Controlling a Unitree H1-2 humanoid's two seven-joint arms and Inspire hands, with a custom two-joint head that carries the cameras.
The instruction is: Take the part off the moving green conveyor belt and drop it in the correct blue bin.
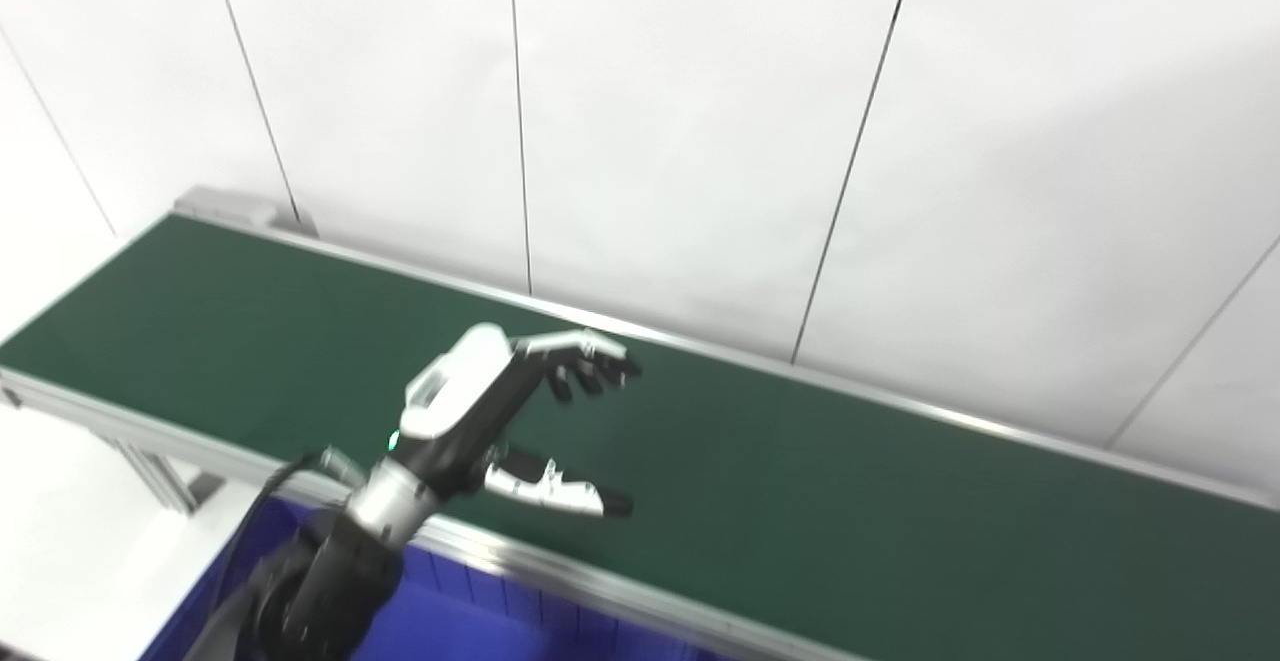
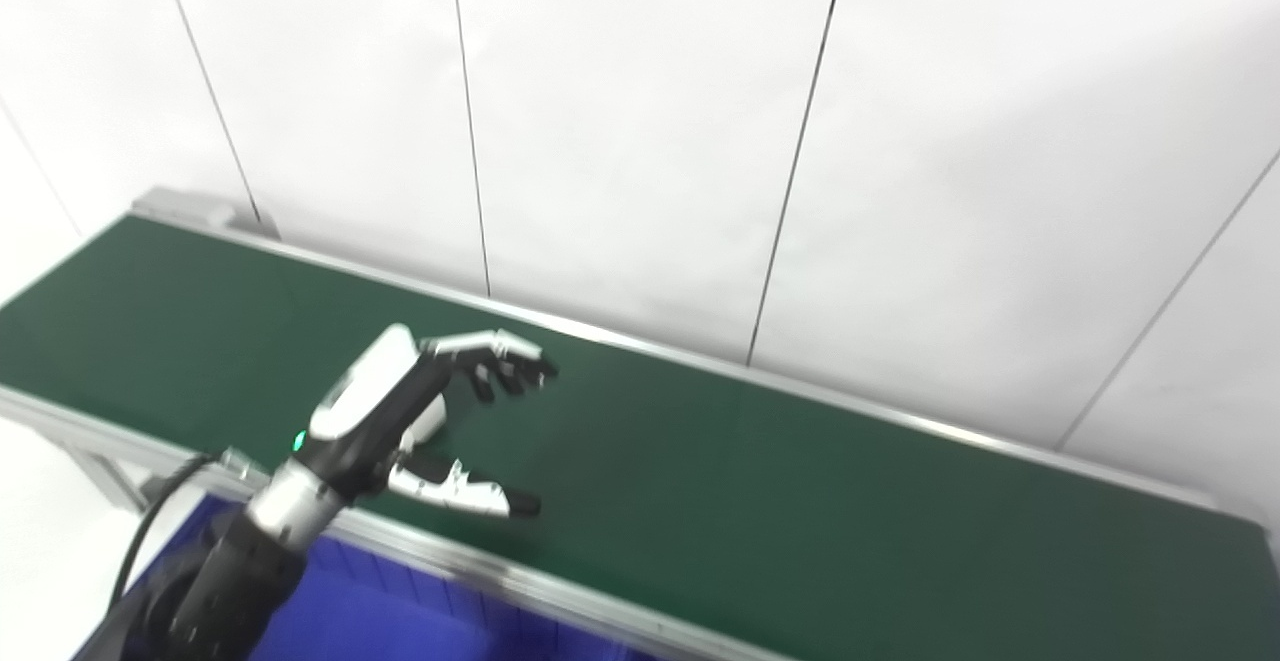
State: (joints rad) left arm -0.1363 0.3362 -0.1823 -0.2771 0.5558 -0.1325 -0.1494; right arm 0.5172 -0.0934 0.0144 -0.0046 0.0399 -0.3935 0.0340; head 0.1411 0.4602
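The green conveyor belt (image 1: 820, 471) runs from the far left to the near right. My left hand (image 1: 500, 411) is open over the belt's near edge, fingers spread above and thumb below, pointing right, and it holds nothing. It also shows in the right eye view (image 2: 390, 411). A small white shape (image 2: 432, 417) shows under the palm there; I cannot tell whether it is a part or the hand itself. No other part shows on the belt. A blue bin (image 1: 470, 621) sits below the belt's near rail. My right hand is out of view.
The belt's silver near rail (image 1: 600, 586) runs between the belt and the bin. A white panelled wall (image 1: 700, 141) stands close behind the belt. A metal support leg (image 1: 160, 476) stands under the belt's left end.
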